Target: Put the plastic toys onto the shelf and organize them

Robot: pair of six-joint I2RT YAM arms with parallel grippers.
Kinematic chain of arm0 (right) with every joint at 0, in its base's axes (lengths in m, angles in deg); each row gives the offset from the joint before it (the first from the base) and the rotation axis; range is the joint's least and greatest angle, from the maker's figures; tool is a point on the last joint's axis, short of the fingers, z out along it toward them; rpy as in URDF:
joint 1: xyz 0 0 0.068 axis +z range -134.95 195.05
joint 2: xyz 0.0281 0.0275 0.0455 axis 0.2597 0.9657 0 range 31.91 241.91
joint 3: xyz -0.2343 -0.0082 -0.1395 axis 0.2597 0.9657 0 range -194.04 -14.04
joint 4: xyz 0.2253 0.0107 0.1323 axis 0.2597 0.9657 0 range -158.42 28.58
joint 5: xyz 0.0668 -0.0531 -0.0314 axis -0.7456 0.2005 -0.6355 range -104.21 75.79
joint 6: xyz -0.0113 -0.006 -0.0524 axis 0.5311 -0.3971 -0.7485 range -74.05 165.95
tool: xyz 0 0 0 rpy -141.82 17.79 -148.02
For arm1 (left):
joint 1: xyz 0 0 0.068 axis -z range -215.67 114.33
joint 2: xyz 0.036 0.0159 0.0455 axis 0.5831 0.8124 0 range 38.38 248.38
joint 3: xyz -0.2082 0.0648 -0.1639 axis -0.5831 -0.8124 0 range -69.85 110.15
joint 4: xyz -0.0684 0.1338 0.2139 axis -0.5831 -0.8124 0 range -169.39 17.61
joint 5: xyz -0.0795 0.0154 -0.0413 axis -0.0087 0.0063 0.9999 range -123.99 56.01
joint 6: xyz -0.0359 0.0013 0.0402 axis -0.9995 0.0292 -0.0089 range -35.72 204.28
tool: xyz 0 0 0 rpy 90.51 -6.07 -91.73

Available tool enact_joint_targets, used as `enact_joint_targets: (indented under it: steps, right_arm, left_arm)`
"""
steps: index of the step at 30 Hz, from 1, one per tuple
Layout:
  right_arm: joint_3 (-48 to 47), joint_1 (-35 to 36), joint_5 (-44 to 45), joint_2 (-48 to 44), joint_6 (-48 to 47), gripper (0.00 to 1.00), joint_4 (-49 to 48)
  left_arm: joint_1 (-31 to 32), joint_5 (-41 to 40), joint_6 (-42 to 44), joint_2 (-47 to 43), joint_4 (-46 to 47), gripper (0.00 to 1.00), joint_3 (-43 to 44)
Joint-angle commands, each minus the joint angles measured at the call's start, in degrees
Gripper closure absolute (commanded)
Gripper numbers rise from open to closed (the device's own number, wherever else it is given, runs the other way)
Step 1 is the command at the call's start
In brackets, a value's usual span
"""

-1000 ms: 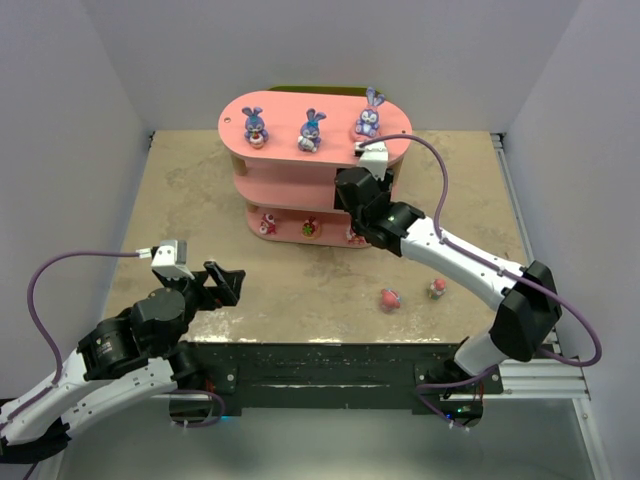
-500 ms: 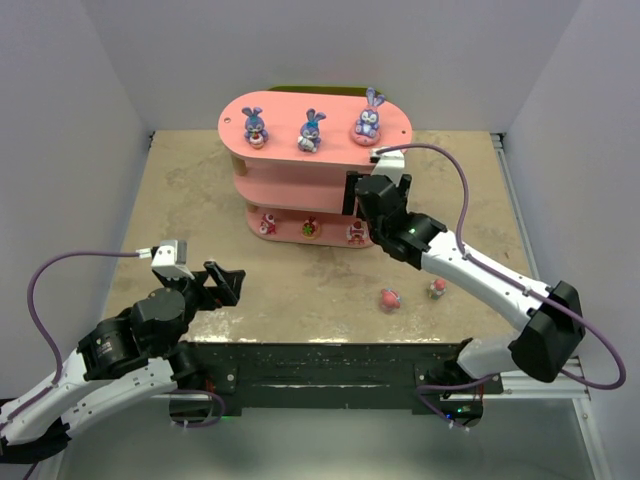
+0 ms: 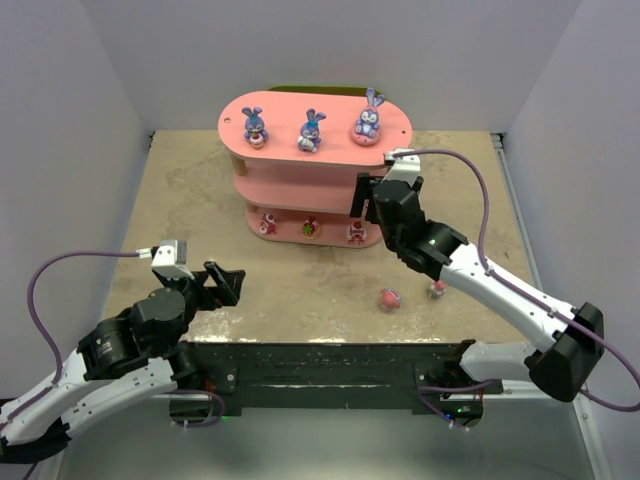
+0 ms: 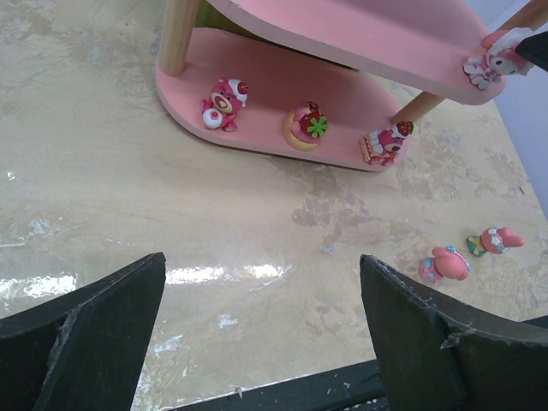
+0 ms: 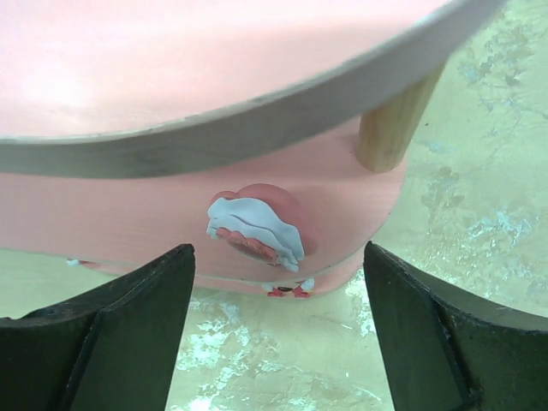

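Your shelf [image 3: 300,185]: pink, three oval tiers, pale edges, far side of desk [image 3: 190,210]. Three purple-blue bunnies [image 3: 312,130] on top tier. Three small pink-red figures [image 4: 306,125] on bottom tier. Pink-white toy [image 5: 257,221] on middle tier's right end, just beyond your right hand [image 3: 362,195], fingers spread, empty. Two pink toys [image 3: 390,298] on desk. Left hand [image 3: 228,280] spread wide, empty.

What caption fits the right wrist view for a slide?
Open right gripper facing a pink and white toy on the middle tier of the shelf, beside a wooden post.

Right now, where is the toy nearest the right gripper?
The toy sits mid right wrist view, on the shelf's middle tier by its right-end post.
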Motion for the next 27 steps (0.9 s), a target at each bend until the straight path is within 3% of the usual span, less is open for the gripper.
enact_joint_targets:
  steps: [1, 11, 27]
  right_arm:
    - [1.5, 0.0, 0.5, -4.1, 2.0, 0.2, 0.4]
    - [3.3, -0.2, 6.9, -4.3, 8.8, 0.49, 6.0]
    - [3.3, -5.1, 3.5, 0.2, 7.0, 0.52, 0.0]
  left_arm:
    - [0.1, -0.8, -0.7, 0.0, 1.2, 0.0, -0.1]
    - [0.1, -0.8, -0.8, 0.1, 1.1, 0.01, -0.1]
    - [0.1, -1.0, -0.8, -0.1, 1.1, 0.01, -0.1]
